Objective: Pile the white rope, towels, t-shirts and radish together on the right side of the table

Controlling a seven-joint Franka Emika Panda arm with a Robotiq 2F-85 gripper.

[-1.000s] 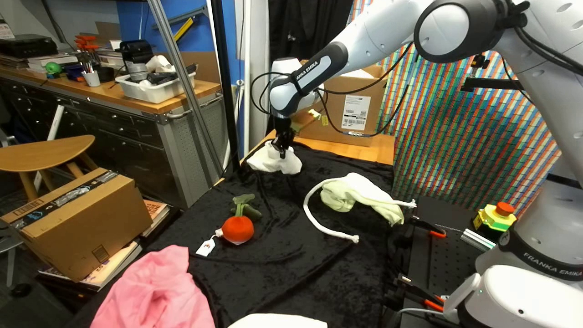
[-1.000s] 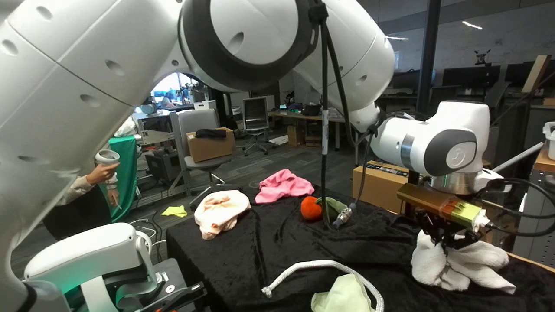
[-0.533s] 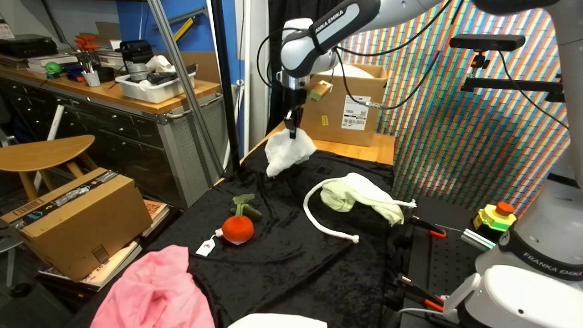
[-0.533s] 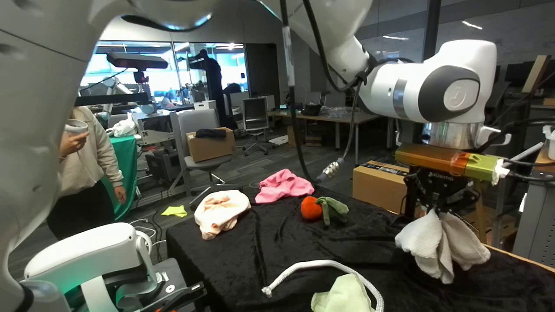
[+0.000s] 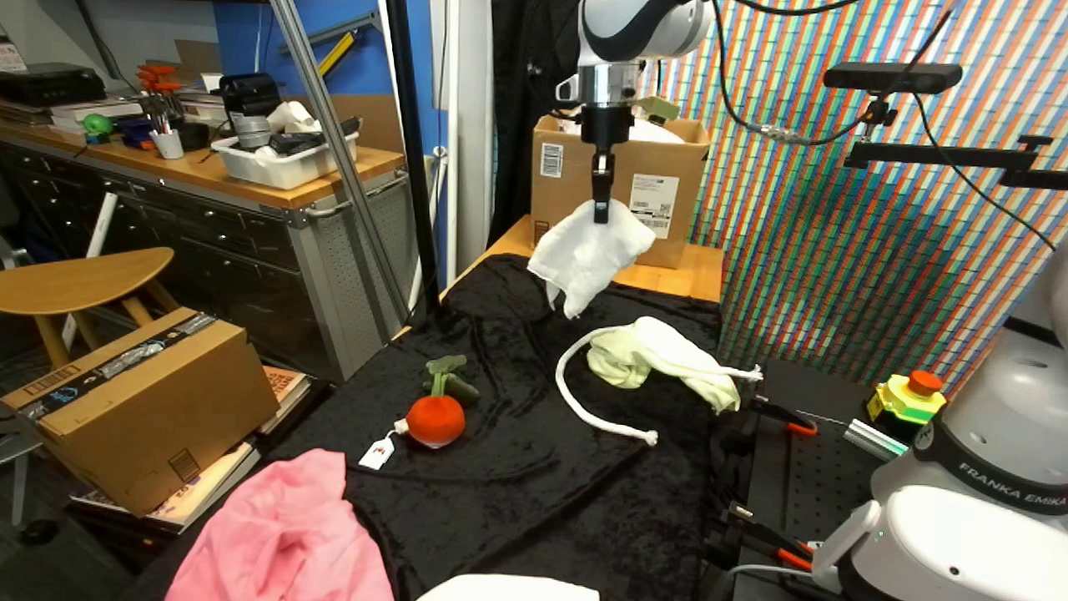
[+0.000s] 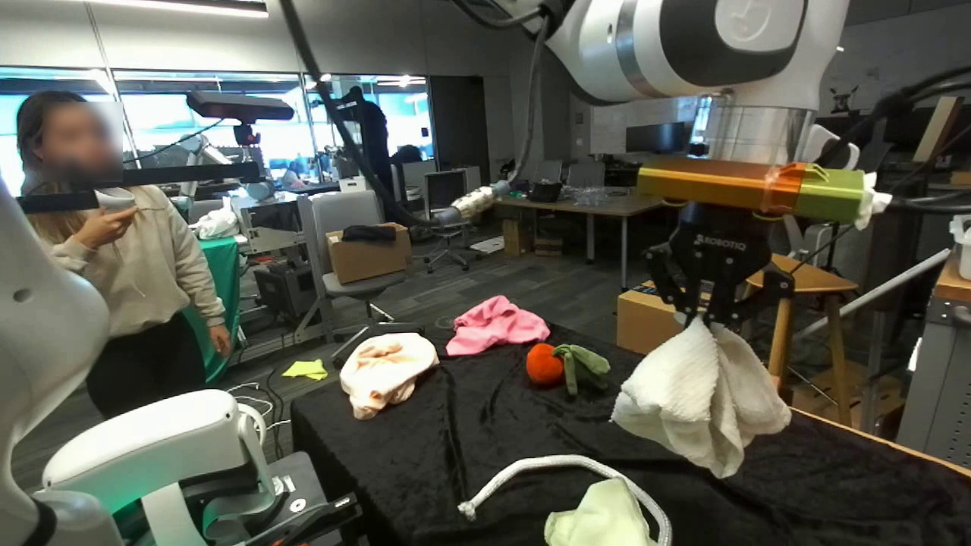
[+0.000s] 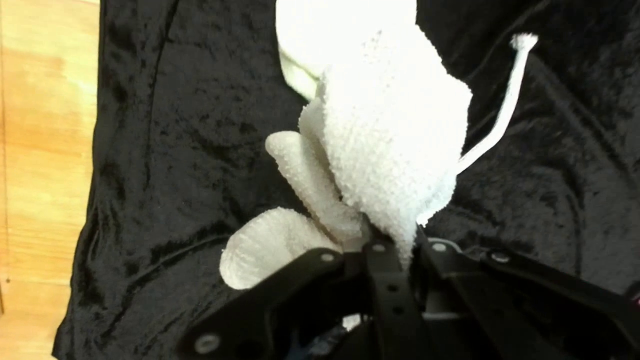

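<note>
Black-draped desk [image 5: 501,517], one; the end farthest from the pincer [image 6: 704,312] is cropped in an exterior view.
Pincer, one: clamped on a white towel [image 6: 698,394], the point of grip partly hidden by its folds.
White towel, one: hanging directly beneath the pincer, above the desk.
White rope [image 5: 561,376], one: on the desk, lower than the pincer and to one side; partly hidden behind the towel in the wrist view.
Pale green cloth [image 6: 603,516], one: touching the rope, the two hard to part where they meet; cut off by the lower border of an exterior view.
Pink cloth [image 6: 497,326], one, and peach cloth [image 5: 507,589], one: well apart from the pincer, the latter cropped to a pale strip in an exterior view.
Radish [image 5: 435,420], one: on the desk, between the pincer and the pink cloth.
Person [image 6: 144,280], one: standing well apart from the pincer, face blurred.
</note>
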